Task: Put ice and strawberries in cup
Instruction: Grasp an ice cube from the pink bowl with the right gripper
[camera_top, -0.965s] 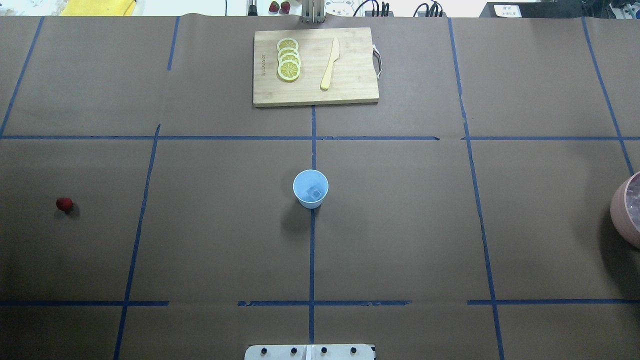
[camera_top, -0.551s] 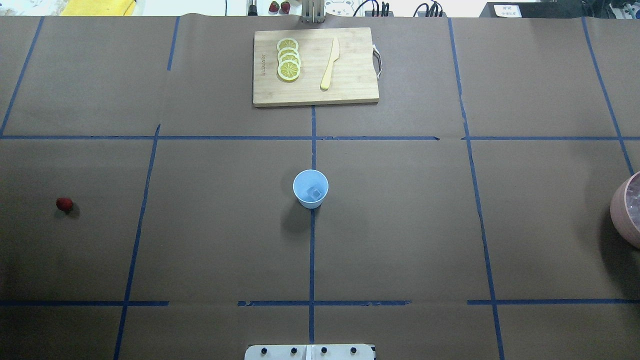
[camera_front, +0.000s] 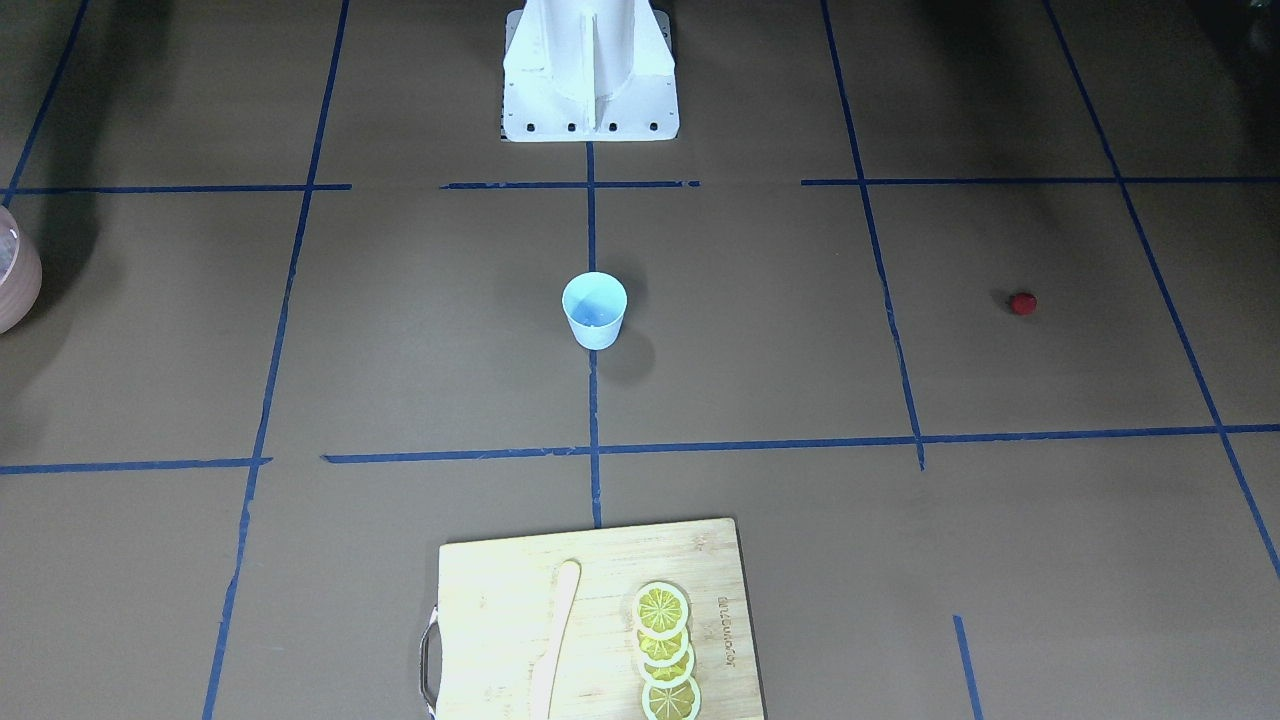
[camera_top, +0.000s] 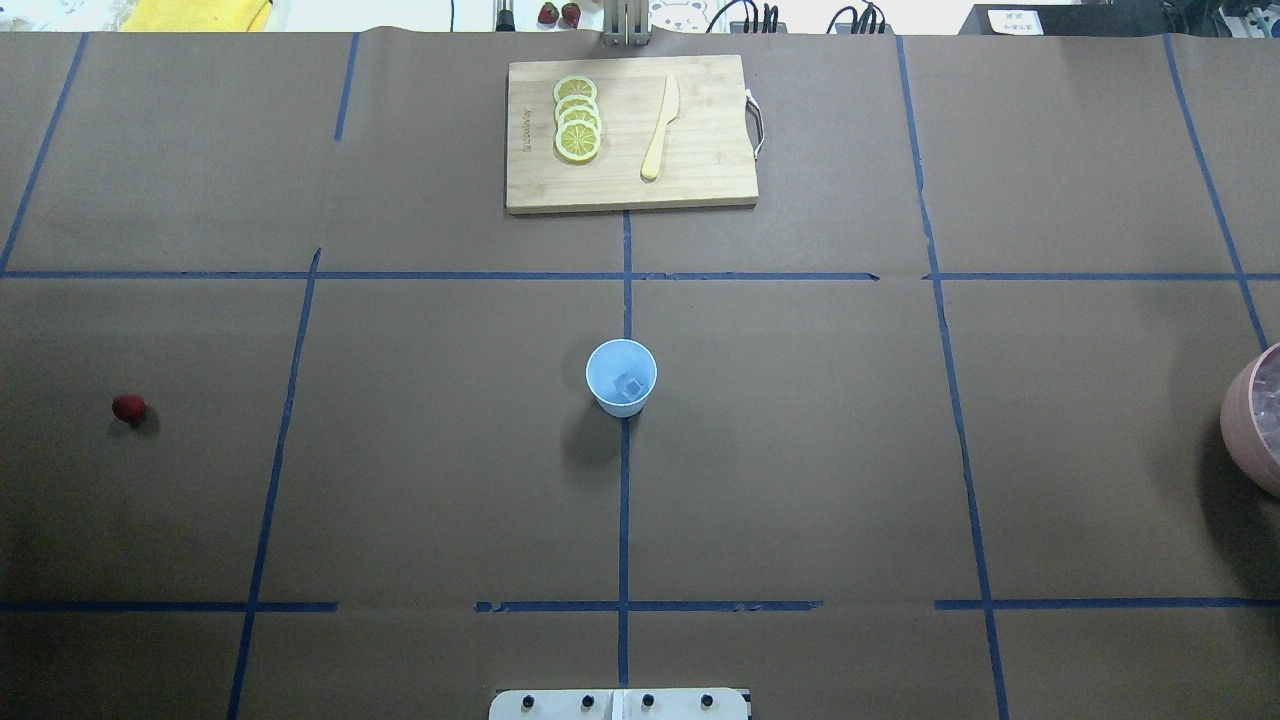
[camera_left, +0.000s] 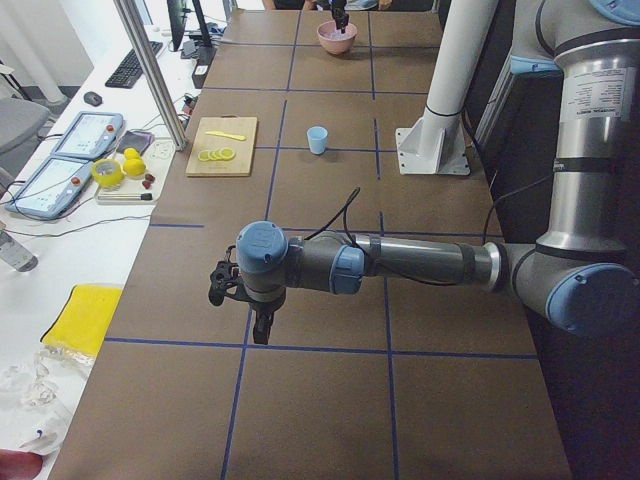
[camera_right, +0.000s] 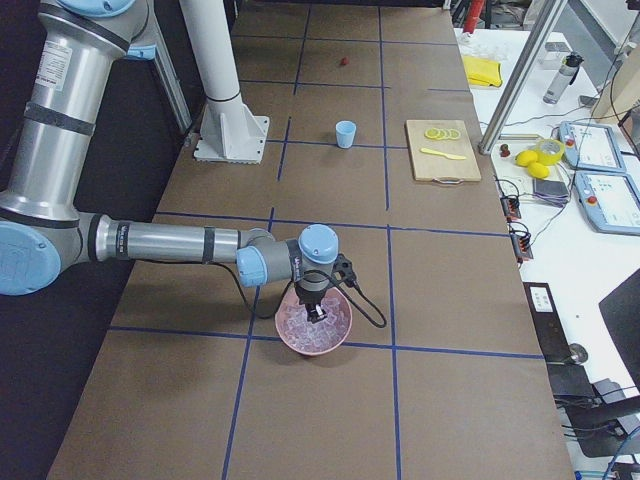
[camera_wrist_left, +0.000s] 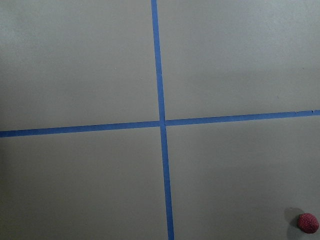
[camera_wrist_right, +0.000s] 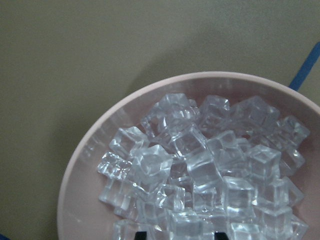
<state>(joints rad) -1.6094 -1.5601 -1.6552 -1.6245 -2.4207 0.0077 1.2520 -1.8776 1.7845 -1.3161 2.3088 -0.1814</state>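
Ice (camera_wrist_right: 200, 170) lies heaped in the pink bowl (camera_wrist_right: 87, 165) at the end of the table (camera_top: 800, 480) on the robot's right. The right pincer (camera_wrist_right: 181, 236) hangs low over that heap. Only two dark fingertips (camera_wrist_right: 142, 235) show, at the bottom edge of the right wrist view. They are set apart with cubes between them, and I cannot tell whether they touch a cube.

The pale blue cup (camera_top: 603, 362) stands upright on the middle blue tape line, well apart from the bowl, with one ice cube (camera_top: 629, 386) at its bottom. The strawberry (camera_top: 128, 408) lies alone on the brown paper far to the robot's left, well apart from the cup. It also shows in the lower right corner of the left wrist view.

The left pincer (camera_left: 261, 328) points down above the table near a tape crossing; whether it is wide or narrow I cannot tell.

At the far edge a wooden cutting board (camera_top: 700, 180) carries four overlapping lemon slices (camera_top: 577, 120), with a wooden knife (camera_top: 661, 128) beside them.
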